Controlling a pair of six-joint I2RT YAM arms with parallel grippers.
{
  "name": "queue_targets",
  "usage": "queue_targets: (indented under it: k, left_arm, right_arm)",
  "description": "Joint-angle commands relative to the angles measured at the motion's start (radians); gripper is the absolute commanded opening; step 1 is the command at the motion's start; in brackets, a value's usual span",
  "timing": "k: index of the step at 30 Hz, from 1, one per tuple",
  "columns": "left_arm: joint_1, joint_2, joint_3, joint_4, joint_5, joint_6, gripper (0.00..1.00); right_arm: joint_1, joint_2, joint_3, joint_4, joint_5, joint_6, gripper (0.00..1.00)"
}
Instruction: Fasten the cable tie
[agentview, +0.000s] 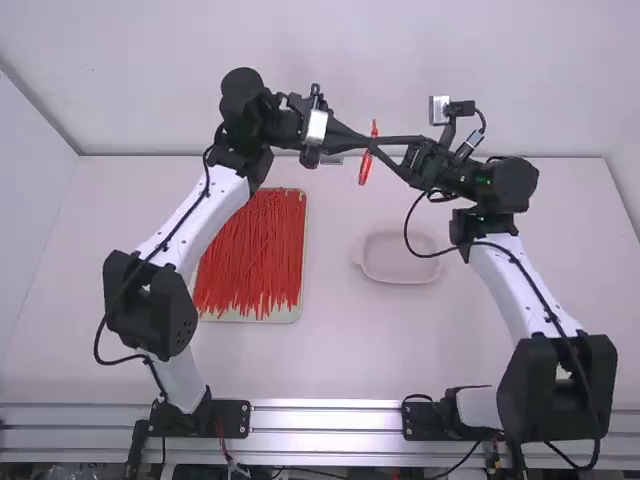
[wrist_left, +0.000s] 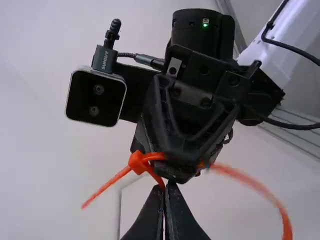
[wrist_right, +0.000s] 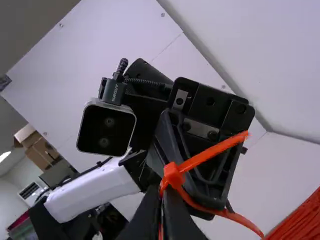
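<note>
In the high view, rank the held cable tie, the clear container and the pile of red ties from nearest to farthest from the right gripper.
1. The cable tie: held in the shut jaws of the right gripper, far middle.
2. The clear container: right of middle, nearer the camera.
3. The pile of red ties: left of middle, across from the container.

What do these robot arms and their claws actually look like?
The left arm and right arm have white tube-like links and bulky black joints. The left gripper and right gripper are black and two-fingered, each beside a small boxy camera with a black cable. A green light glows on the right wrist.
</note>
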Motion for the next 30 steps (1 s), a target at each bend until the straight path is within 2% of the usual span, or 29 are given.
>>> queue_targets:
  k: [1, 4, 5, 6, 7, 21, 24, 26, 30]
  left_arm:
    - [0.008, -0.027, 0.002, 0.017, 0.118, -0.027, 0.02]
    - [0.019, -0.027, 0.002, 0.025, 0.12, -0.055, 0.02]
    - [0.018, -0.027, 0.002, 0.024, 0.126, -0.054, 0.02]
    - [0.017, -0.027, 0.002, 0.024, 0.126, -0.054, 0.02]
    - [0.016, -0.027, 0.002, 0.018, 0.126, -0.054, 0.02]
    - [0.001, -0.027, 0.002, -0.005, 0.128, -0.121, 0.02]
    - [-0.004, -0.026, -0.003, -0.006, 0.128, -0.133, 0.02]
    - [-0.004, -0.026, -0.009, -0.005, 0.128, -0.132, 0.02]
    - [-0.009, -0.026, -0.027, -0.002, 0.122, -0.113, 0.02]
  right_arm:
    - [-0.025, 0.023, 0.031, -0.007, 0.055, 0.02, 0.26]
    - [-0.025, 0.019, 0.031, 0.011, 0.035, 0.02, 0.44]
    - [-0.025, 0.017, 0.031, 0.012, 0.024, 0.021, 0.66]
    - [-0.025, 0.015, 0.031, 0.011, 0.023, 0.023, 0.79]
    - [-0.025, 0.014, 0.031, 0.011, 0.022, 0.032, 0.98]
    - [-0.013, 0.014, 0.031, 0.014, 0.026, 0.095, 0.98]
    - [0.013, 0.014, 0.031, 0.014, 0.03, 0.095, 0.85]
    - [0.018, 0.014, 0.031, 0.014, 0.034, 0.095, 0.82]
    - [0.022, 0.014, 0.031, 0.015, 0.045, 0.095, 0.69]
